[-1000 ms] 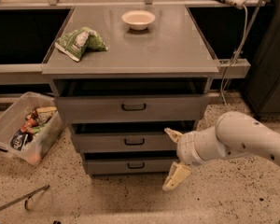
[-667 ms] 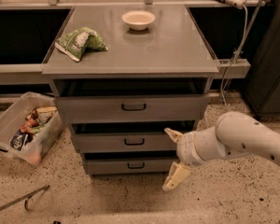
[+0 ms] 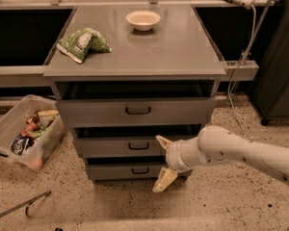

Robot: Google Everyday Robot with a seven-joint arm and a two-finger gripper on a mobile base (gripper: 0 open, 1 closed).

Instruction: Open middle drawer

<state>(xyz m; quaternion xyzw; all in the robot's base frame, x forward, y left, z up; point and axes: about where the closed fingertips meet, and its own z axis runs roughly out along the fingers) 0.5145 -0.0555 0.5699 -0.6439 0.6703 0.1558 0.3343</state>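
Compared with a second ago, we see the gripper point(image 3: 164, 160) has slid a little to the left along the drawer fronts, closer to the centre of the unit, while everything else has stayed where it was. Its two pale fingers are spread wide apart, holding nothing. One points up across the right part of the middle drawer point(image 3: 111, 147) and the other angles down past the bottom drawer point(image 3: 111, 171) towards the floor. The white arm point(image 3: 241, 153) reaches in from the right. The middle drawer sits between the taller top drawer point(image 3: 96, 112) and the bottom one, under the grey table point(image 3: 183, 52). Its front has not shifted in that time, so we judge the pull has not begun. Its small dark handle point(image 3: 138, 146) lies just to the left of the upper finger, near but apart. We cannot tell whether that finger touches the drawer front. The leftward drift reads to us as an approach. The gripper is at drawer height but is not yet around the handle, and as we see it the open fingers must come level with the bar and straddle it before closing. The risk we see is the lower finger catching the bottom drawer instead. On the table, a white bowl point(image 3: 143, 19) and a green bag point(image 3: 82, 43) rest well clear of the work. A clear bin point(image 3: 9, 129) of packets sits on the floor to the left.
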